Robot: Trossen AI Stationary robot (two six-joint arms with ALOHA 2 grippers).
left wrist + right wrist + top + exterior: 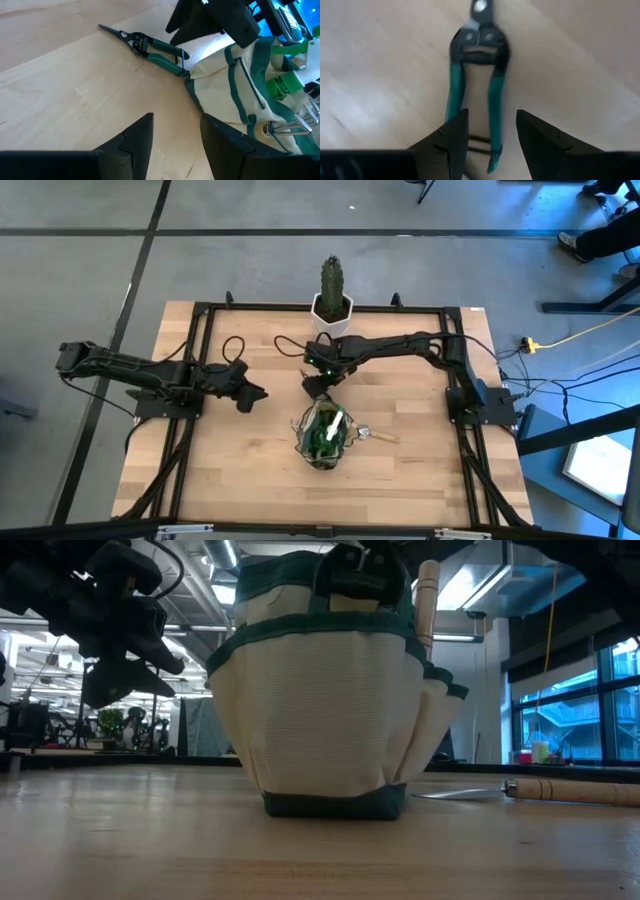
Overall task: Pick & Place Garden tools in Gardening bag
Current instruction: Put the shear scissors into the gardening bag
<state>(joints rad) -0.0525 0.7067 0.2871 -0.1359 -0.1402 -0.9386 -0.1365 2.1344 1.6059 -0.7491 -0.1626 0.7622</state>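
Two right fingers (457,140) straddle shears (477,80) handles — apart, tabletop.

One bag (322,435), one shears (145,45), one trowel (540,790), one cactus (331,280).

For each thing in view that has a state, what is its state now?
Pruning shears: flat on table, blades closed, not gripped.
Gardening bag: upright, tools inside.
Trowel: lying on table beside bag.
Right claw: open, above shears' handles.
Left claw: open, empty.

At the table's far edge you see a tall green cactus (331,279) upright in its white pot (331,313).
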